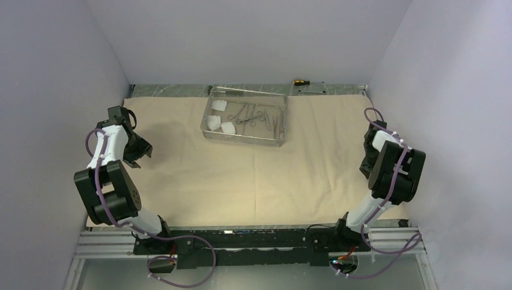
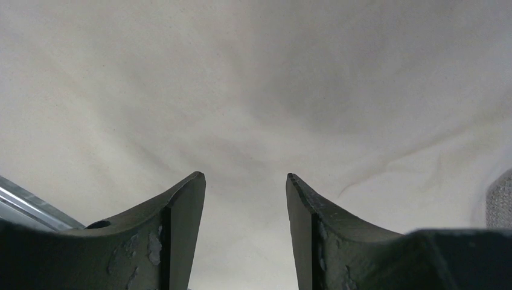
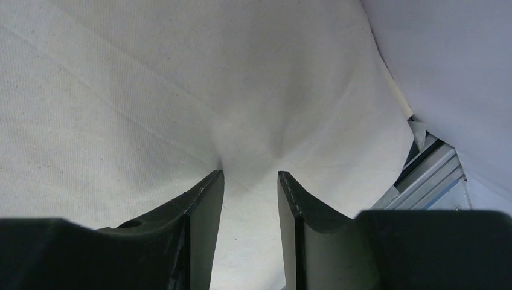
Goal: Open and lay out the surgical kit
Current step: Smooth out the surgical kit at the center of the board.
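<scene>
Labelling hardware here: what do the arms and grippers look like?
Both the left arm and right arm have black joint housings, white links and looping purple cables. The left gripper and right gripper have dark wedge-shaped fingers; the left's paint is chipped.

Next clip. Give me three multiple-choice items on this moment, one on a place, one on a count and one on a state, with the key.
1. Where on the large beige wrap cloth does the rectangular steel wire-mesh tray stand?
A. at the far middle
B. at the near left corner
C. off the cloth, beside the right arm

2. How many white gauze pads lie in the tray?
A. one
B. three
C. five

3. How do the jaws of the left gripper stand?
A. shut on the cloth
B. shut on a pad
C. apart, holding nothing

Key:
1 A: the top view shows the tray at the cloth's far middle.
2 B: three white pads sit at the tray's left end.
3 C: the left wrist view shows only bare cloth between the jaws.
</scene>
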Available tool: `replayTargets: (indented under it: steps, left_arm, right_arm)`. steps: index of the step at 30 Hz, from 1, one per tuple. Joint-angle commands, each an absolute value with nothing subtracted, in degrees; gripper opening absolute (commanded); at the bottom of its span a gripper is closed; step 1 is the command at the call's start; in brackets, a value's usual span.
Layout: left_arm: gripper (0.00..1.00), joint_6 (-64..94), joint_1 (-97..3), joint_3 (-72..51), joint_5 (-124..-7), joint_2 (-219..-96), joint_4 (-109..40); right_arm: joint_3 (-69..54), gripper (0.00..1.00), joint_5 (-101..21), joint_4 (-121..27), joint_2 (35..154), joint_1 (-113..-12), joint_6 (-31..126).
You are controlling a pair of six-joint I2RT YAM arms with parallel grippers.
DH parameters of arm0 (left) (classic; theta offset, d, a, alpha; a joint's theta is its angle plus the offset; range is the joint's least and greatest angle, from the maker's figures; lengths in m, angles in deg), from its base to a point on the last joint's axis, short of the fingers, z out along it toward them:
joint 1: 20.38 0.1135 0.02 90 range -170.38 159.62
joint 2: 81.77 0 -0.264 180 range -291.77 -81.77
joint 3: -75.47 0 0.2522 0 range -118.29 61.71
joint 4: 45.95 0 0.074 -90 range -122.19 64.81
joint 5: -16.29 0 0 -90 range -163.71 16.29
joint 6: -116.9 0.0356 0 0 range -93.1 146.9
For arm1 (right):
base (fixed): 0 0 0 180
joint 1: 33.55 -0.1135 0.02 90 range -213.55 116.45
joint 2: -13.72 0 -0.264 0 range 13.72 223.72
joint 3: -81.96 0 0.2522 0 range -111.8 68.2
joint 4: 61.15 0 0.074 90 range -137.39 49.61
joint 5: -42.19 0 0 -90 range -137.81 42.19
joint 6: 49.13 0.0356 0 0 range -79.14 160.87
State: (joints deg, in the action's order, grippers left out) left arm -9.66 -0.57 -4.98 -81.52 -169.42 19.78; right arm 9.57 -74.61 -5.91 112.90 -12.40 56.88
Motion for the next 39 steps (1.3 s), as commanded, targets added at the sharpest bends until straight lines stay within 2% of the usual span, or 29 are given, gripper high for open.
replayTargets:
  steps: [1, 4, 8, 13, 18, 22, 28, 32, 39]
  left_arm:
    - [0.57, -8.0, 0.6, -4.8, -81.0, -170.9, 17.2]
    - [0.57, -6.9, 0.8, -7.4, -80.0, -172.0, 17.5]
    - [0.6, -3.2, 0.7, -12.3, -73.9, -174.0, 16.5]
    - [0.72, 3.7, 0.4, -18.6, -64.4, -179.0, 12.3]
    - [0.87, 6.7, -0.4, -27.8, -61.2, -188.0, 10.2]
    - [0.88, 9.8, -2.7, -33.2, -60.6, -195.2, 4.2]
    - [0.86, 11.2, -6.0, -50.0, -64.2, -208.2, 3.1]
    - [0.8, 11.9, -7.5, -61.3, -71.3, -216.7, 5.7]
    - [0.81, 16.9, -9.7, -63.6, -80.6, -222.4, 0.5]
  right_arm:
    - [8.9, 0.42, -74.5, -6.7, 110.9, -11.7, 56.3]
    - [7.2, 0.41, -73.8, -5.8, 109.9, -11.8, 57.5]
    - [-1.2, 0.41, -70.6, -1.5, 109.6, -12.5, 61.3]
    - [-8.5, 0.48, -58.9, -8.2, 109.3, -16.3, 62.0]
    - [-15.8, 0.59, -52.8, -15.2, 116.7, -20.9, 60.2]
    - [-27.2, 0.68, -51.8, -15.6, 127.4, -23.3, 58.6]
    - [-38.4, 0.71, -50.6, -18.9, 139.0, -26.4, 54.9]
    - [-45.3, 0.72, -53.1, -18.6, 145.5, -28.1, 51.1]
    - [-49.4, 0.76, -58.4, -20.4, 151.0, -29.1, 44.0]
